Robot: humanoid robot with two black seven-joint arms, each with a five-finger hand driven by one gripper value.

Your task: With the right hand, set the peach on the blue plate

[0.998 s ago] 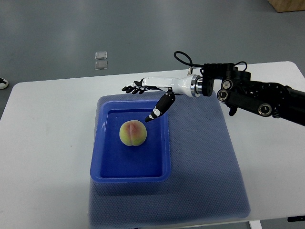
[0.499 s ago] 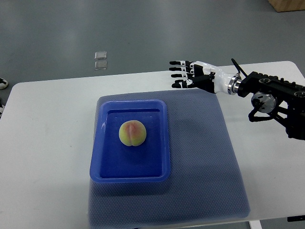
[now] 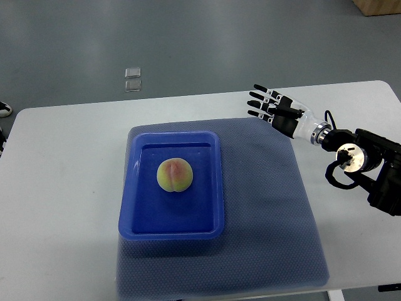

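Item, left: I see the peach (image 3: 175,174) resting alone inside the blue plate (image 3: 213,188), slightly above its middle, touched by nothing. Item, beneath: blue mat (image 3: 269,213) on the white tabletop (image 3: 62,188), bare between plate and hand. Item, right: my right hand (image 3: 276,110), fingers (image 3: 260,95) spread, empty, above the mat's far right corner, well apart from the plate.
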